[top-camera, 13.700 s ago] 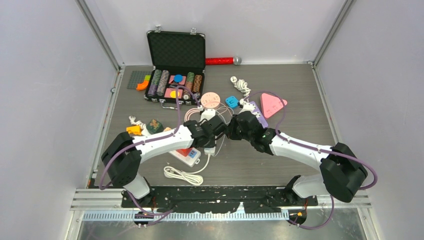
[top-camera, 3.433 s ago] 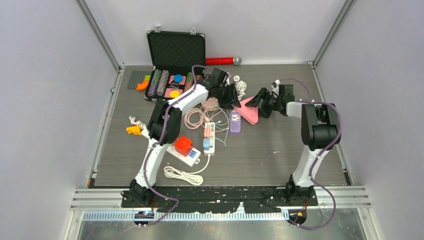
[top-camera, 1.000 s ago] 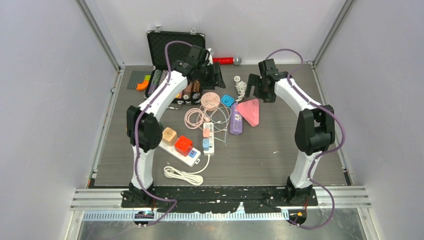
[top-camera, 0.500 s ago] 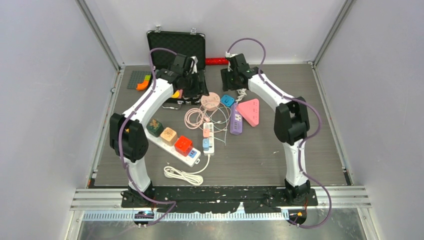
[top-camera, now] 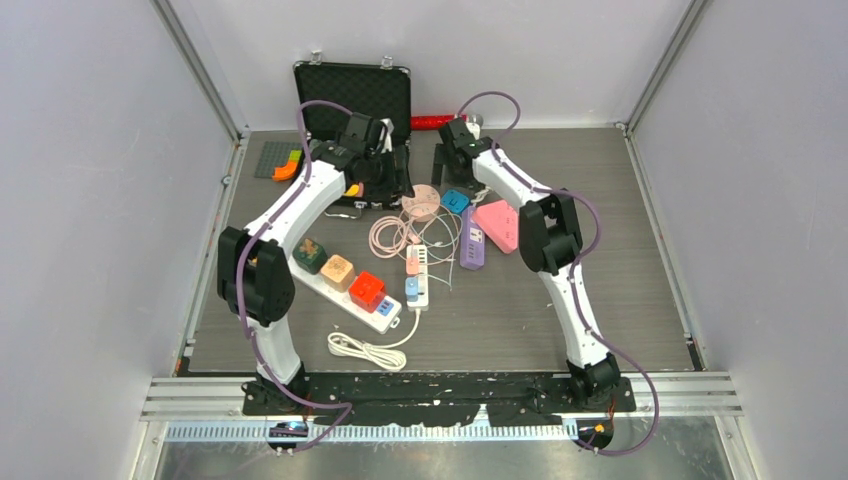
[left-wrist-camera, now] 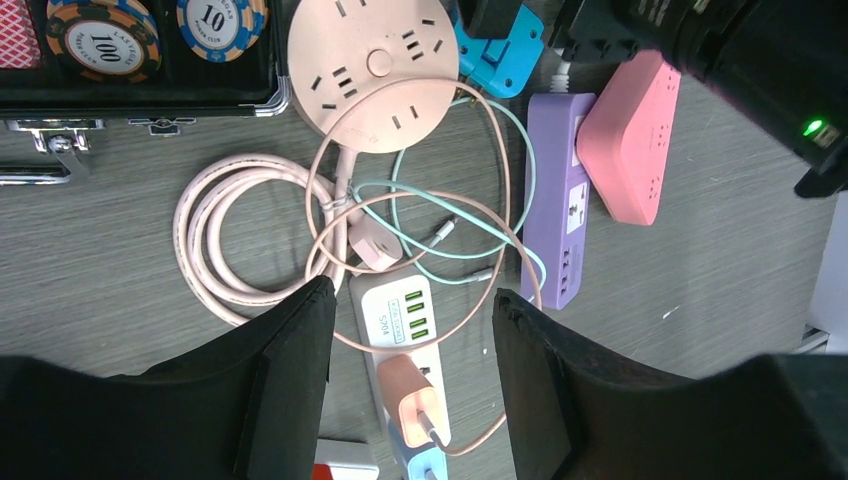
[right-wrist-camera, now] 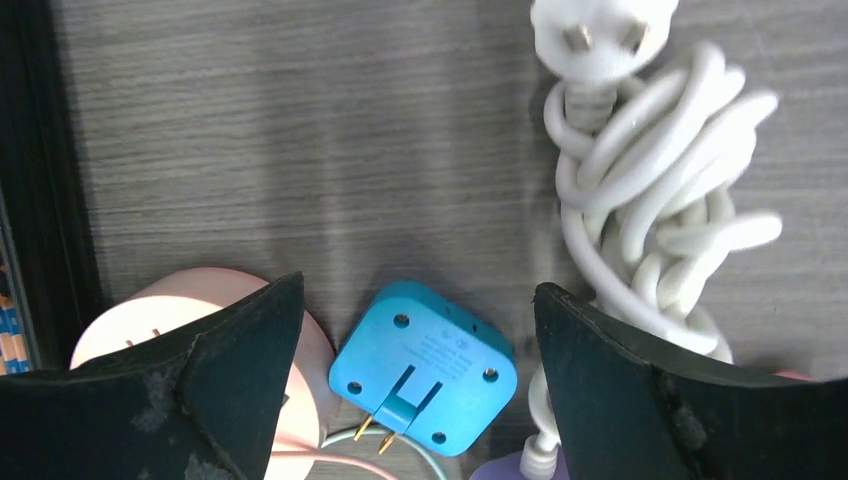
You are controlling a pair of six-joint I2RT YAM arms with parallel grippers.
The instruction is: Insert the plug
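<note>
A black case (top-camera: pixel 352 95) stands open at the far side of the grey worktop (top-camera: pixel 620 230), holding poker chips (left-wrist-camera: pixel 104 35) marked 100 and 10. A red stick (top-camera: pixel 432 122) lies just right of its lid. A grey studded plate (top-camera: pixel 268 155) lies to its left, with an orange piece (top-camera: pixel 286 171) at the plate's edge.

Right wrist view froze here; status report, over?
Left gripper and right gripper open, empty. Blue adapter lies ungripped below the right one. White cord coil beside it.
</note>
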